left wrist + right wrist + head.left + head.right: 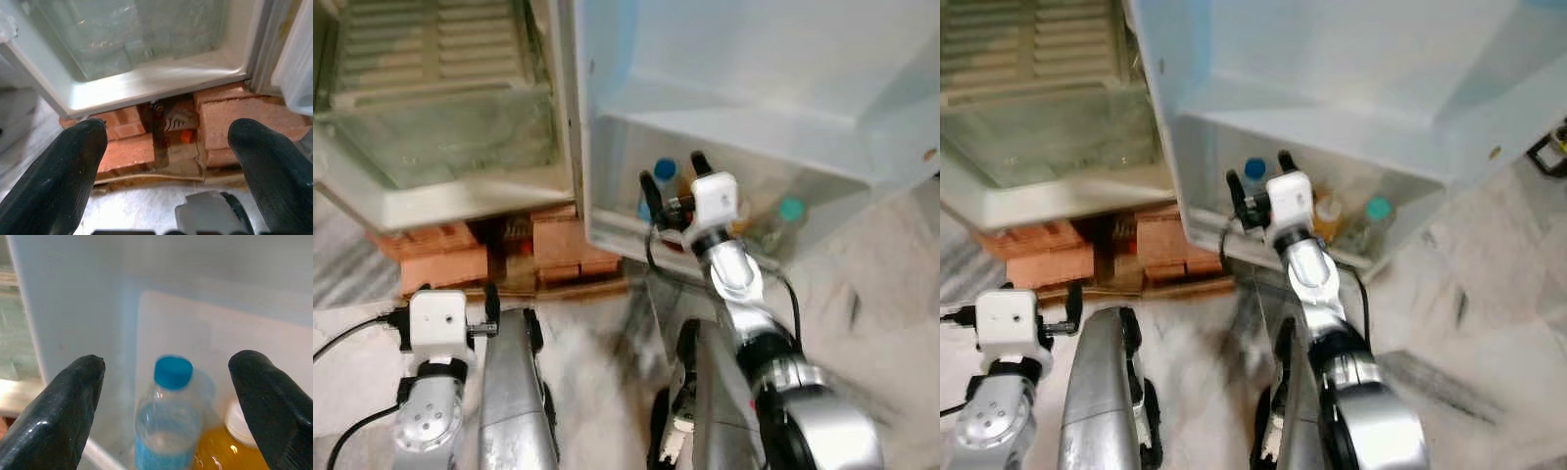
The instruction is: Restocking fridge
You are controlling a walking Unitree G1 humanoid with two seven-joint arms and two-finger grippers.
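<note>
My right pincer is up at the fridge door's bottom shelf, fingers spread wide with nothing between them. Just beyond the fingertips stands the blue-capped water bottle, upright in the shelf at its end nearest the fridge body. Touching that bottle's far side is a white-capped bottle of orange drink, and further along the shelf a teal-capped bottle. My left pincer hangs low, spread too, facing the red bricks under the fridge.
</note>
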